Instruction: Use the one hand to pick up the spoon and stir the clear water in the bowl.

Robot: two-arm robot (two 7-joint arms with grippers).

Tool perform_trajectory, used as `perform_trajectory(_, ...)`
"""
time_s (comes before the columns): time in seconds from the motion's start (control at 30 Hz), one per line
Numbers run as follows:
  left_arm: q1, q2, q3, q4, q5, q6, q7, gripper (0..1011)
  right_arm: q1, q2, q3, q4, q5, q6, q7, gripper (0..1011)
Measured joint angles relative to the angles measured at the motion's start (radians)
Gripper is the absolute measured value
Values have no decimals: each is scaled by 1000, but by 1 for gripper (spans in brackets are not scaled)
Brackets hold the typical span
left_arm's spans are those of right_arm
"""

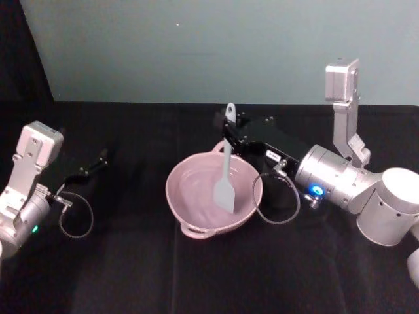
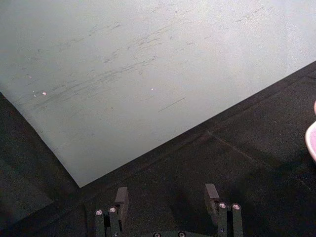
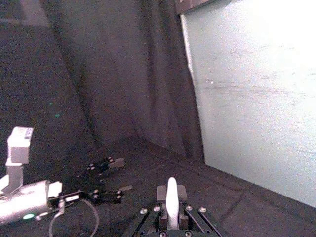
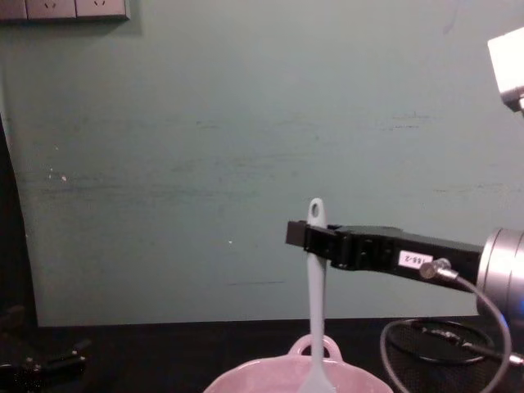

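Spoon (image 1: 226,176), slim white plastic, hangs upright with its flat head inside our glossy pink bowl (image 1: 196,230), clear of the rim, handle pinched by our right gripper (image 1: 230,134) behind it; our left gripper (image 2: 167,192) rests spread over open black cloth (image 1: 131,275).

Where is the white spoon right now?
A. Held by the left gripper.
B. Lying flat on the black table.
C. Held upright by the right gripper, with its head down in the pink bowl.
C: the right gripper is shut on the handle of the spoon, whose head hangs down inside the bowl, while the left gripper sits open, holding nothing, off to the left.
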Motion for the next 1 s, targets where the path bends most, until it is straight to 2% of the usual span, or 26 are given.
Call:
perform_trajectory(0.3,0,0,0,0,0,0,0,1011,12,-29,-53,24,0,-3,14,114)
perform_trajectory(0.53,0,0,0,0,0,0,0,1011,70,-85,-89,108,-10,-25,33,114)
perform_trajectory(0.8,0,0,0,0,0,0,0,1011,143,-137,-97,223,-19,-41,41,114)
perform_trajectory(1.0,0,0,0,0,0,0,0,1011,184,-155,-80,298,-29,-58,35,114)
